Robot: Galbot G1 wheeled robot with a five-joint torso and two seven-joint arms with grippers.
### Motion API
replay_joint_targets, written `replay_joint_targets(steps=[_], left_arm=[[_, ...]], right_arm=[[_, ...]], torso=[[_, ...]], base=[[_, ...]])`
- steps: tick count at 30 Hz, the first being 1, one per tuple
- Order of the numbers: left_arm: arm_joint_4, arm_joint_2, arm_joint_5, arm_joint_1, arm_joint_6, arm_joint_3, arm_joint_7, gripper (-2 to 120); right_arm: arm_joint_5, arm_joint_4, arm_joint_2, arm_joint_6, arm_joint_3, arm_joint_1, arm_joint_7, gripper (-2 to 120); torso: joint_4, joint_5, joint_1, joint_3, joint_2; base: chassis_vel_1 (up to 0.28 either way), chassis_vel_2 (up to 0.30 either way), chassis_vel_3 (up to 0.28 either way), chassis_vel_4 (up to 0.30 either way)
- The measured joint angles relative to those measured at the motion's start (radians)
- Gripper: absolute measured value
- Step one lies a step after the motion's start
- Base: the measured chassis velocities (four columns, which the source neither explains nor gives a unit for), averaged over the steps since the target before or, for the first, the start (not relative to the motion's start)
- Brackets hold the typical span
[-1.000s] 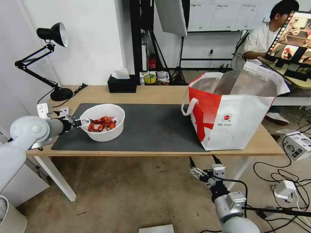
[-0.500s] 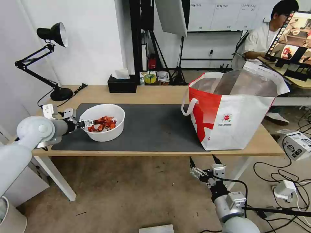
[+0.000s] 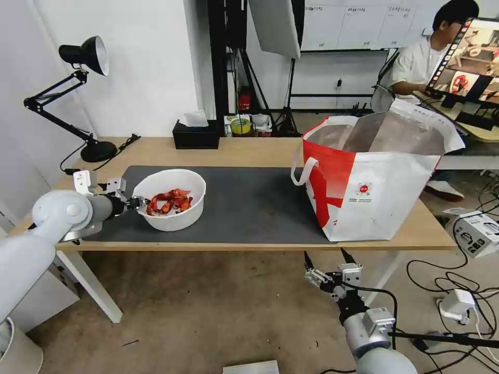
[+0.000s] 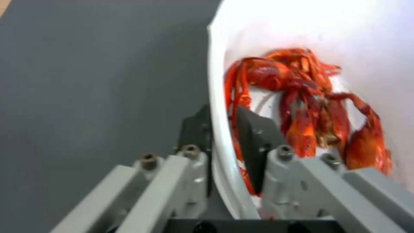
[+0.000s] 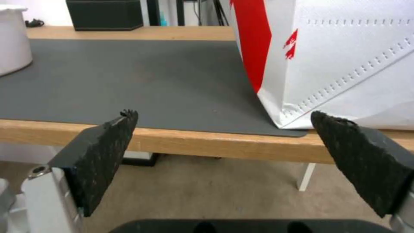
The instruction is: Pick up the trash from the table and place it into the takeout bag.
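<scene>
Left tool (image 3: 139, 202) sits at the left rim of the white bowl (image 3: 174, 215), clamped on the wall: in the left wrist view one finger (image 4: 196, 129) lies outside the rim and the other inside, next to the red-orange scraps (image 4: 310, 106). The bowl rests on the left part of the dark grey mat (image 3: 249, 202), which covers much of the light-wood surface (image 3: 239, 148). The takeout bag (image 3: 374, 192) stands upright at the right end of the surface, mouth open and foil lining visible, well apart from the bowl. Right tool (image 3: 325, 278) is held out before the front edge of the surface, near the bag's lower corner; its pads (image 5: 103, 155) are spread wide with nothing between them. A black tissue box (image 3: 196, 136) sits at the far edge, and a black desk lamp (image 3: 86, 54) at the far left corner.
</scene>
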State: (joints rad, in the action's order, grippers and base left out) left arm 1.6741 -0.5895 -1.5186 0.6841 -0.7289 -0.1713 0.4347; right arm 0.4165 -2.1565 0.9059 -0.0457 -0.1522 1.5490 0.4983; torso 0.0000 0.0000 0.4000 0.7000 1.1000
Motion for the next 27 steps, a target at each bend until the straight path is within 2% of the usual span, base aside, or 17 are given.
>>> replay_joint_targets(steps=[1,3,5,18,27], left_arm=[[0.0,0.0,0.0,0.0,0.0,0.0,0.0,13],[0.006,0.003,0.0,0.007,0.005,-0.006,-0.001,1],[0.01,0.006,0.0,0.013,0.011,-0.01,-0.002,0],[0.09,0.018,-0.019,0.036,0.063,-0.061,-0.003,0],[0.185,0.023,-0.066,-0.023,0.087,-0.066,0.003,0]], right_arm=[[0.0,0.0,0.0,0.0,0.0,0.0,0.0,100],[0.0,0.0,0.0,0.0,0.0,0.0,0.0,100],[0.0,0.0,0.0,0.0,0.0,0.0,0.0,100],[0.0,0.0,0.0,0.0,0.0,0.0,0.0,100],[0.0,0.0,0.0,0.0,0.0,0.0,0.0,100]], torso=[[0.0,0.0,0.0,0.0,0.0],[0.0,0.0,0.0,0.0,0.0],[0.0,0.0,0.0,0.0,0.0],[0.0,0.0,0.0,0.0,0.0],[0.0,0.0001,0.0,0.0,0.0]], base=[[0.0,0.0,0.0,0.0],[0.0,0.0,0.0,0.0],[0.0,0.0,0.0,0.0],[0.0,0.0,0.0,0.0],[0.0,0.0,0.0,0.0]])
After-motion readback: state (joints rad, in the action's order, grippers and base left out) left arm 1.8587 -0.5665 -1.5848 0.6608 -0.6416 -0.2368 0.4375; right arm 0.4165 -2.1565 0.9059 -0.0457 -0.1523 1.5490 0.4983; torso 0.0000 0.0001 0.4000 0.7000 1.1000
